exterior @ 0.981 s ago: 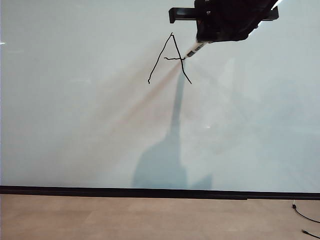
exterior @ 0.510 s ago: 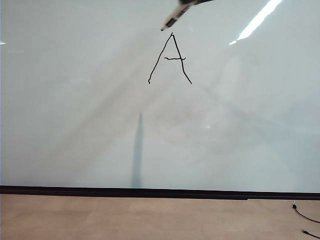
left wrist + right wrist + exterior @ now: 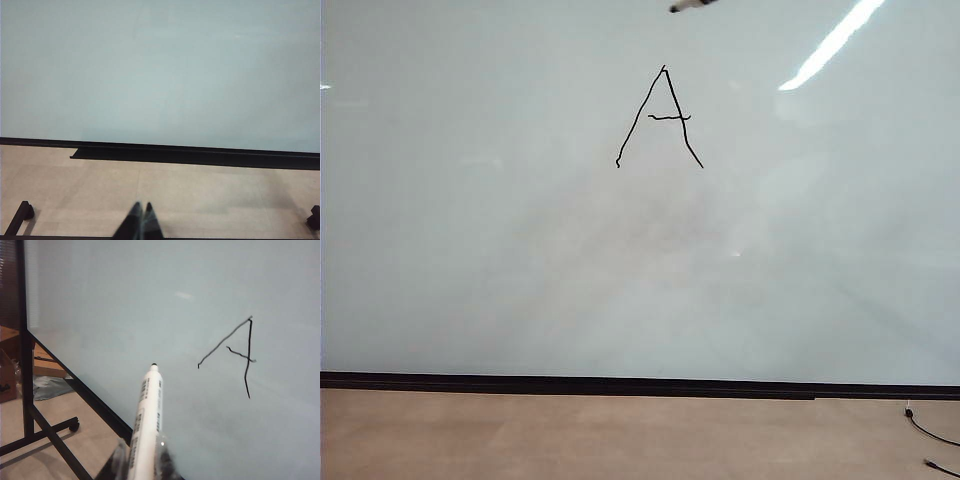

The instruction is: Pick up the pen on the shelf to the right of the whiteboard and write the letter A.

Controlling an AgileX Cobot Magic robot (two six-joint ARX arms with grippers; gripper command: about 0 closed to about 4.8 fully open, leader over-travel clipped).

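A thin black letter A (image 3: 660, 117) stands drawn high on the glossy whiteboard (image 3: 520, 250); the right wrist view shows the letter A (image 3: 235, 352) too. My right gripper (image 3: 142, 460) is shut on the pen (image 3: 146, 425), a white barrel with dark print, its dark tip held off the whiteboard (image 3: 150, 300) and away from the letter. In the exterior view only the tip end of the pen (image 3: 692, 5) shows at the top edge; the gripper itself is out of frame there. My left gripper (image 3: 141, 206) is shut and empty, low over the tan floor in front of the whiteboard (image 3: 160, 70).
A black strip (image 3: 620, 385) runs along the board's lower edge above the tan floor (image 3: 570, 435). A thin black cable (image 3: 930, 432) lies at the floor's right. The board's black stand with a caster (image 3: 74, 426) shows in the right wrist view. A black shelf (image 3: 190, 154) sits under the board.
My right gripper has lifted the pen off the finished crossbar, away and almost out of the exterior view; its shadow on the board has gone. The left gripper has not moved.
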